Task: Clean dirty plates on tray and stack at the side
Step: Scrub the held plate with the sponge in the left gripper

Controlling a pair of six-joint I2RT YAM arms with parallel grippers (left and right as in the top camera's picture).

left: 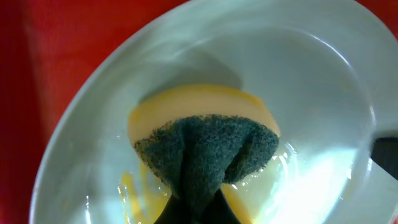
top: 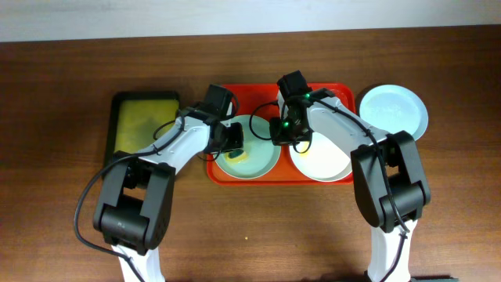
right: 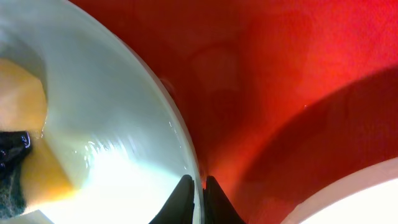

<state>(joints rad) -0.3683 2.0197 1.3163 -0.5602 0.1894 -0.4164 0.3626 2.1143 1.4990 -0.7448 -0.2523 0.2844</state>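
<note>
The left hand hides most of one sponge above the smeared plate [left: 298, 81].

Wood table [top: 63, 70] carries red tray [top: 249, 95], yellow-green tray [top: 141, 125], pale blue plate [top: 393, 111].

smeared plate [top: 258, 160], white plate [top: 322, 160] on tray [top: 258, 180], third plate [top: 394, 110] beside
</note>
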